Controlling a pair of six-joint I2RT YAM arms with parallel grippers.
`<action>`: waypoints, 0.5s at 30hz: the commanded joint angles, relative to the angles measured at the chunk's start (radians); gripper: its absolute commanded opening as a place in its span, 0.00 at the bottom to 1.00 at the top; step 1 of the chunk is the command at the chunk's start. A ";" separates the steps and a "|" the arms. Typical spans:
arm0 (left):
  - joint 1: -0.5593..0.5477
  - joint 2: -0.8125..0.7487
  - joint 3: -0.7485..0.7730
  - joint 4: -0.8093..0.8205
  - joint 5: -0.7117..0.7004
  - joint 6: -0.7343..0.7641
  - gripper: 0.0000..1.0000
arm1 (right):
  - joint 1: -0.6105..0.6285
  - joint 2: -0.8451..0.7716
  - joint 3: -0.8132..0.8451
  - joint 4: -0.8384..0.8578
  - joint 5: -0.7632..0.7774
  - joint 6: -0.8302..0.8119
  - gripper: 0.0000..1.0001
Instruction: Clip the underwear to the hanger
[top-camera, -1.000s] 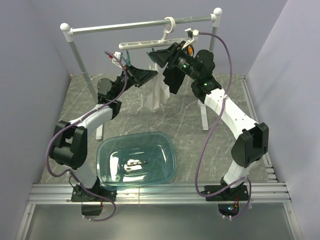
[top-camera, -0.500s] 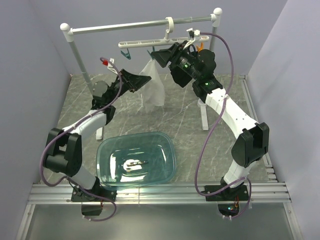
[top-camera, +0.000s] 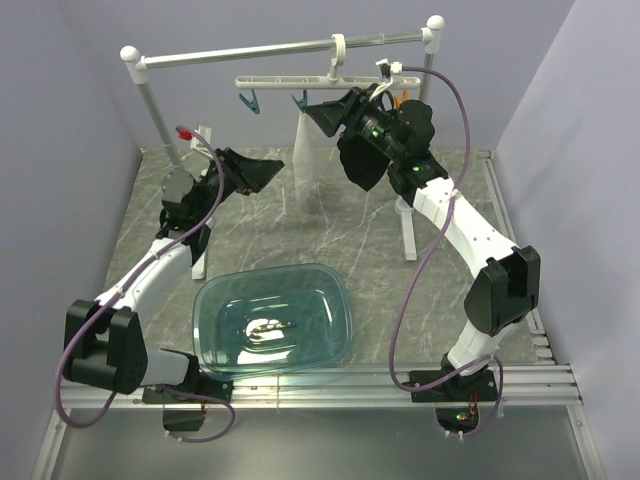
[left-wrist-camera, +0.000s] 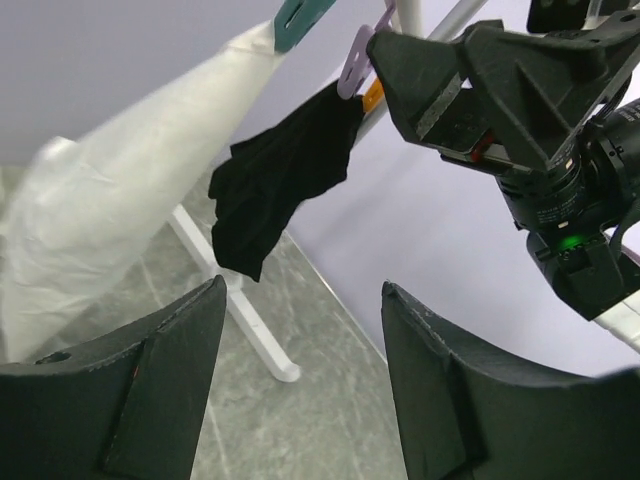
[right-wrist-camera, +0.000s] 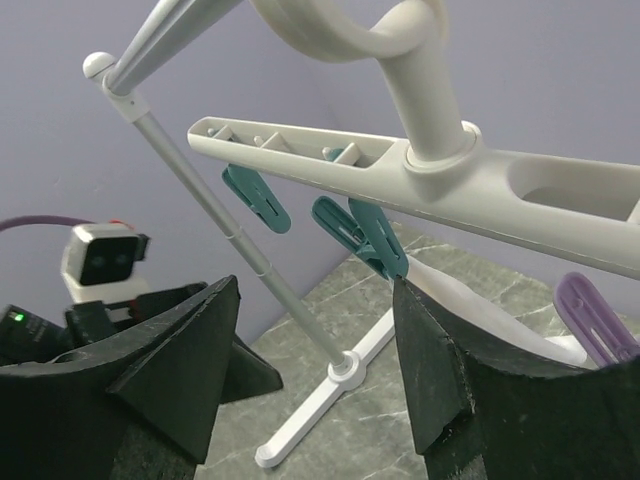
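Right wrist — underwear mostly behind right pincer.

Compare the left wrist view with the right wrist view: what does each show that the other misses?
Only the left wrist view shows the black garment hanging at the purple peg, and the underwear along most of its length. Only the right wrist view shows the hanger hooked over the rail and a free teal peg. Both show the underwear's top pinched in the other teal peg, and the purple peg.
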 joint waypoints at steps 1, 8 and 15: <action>0.020 -0.058 -0.008 -0.042 -0.034 0.115 0.69 | -0.009 -0.050 0.000 0.023 -0.005 -0.021 0.70; 0.037 -0.071 0.004 -0.051 -0.042 0.170 0.70 | -0.011 -0.058 -0.005 0.025 -0.014 -0.017 0.67; 0.040 -0.037 0.065 -0.033 -0.094 0.241 0.70 | -0.011 -0.073 -0.013 0.022 -0.014 0.002 0.61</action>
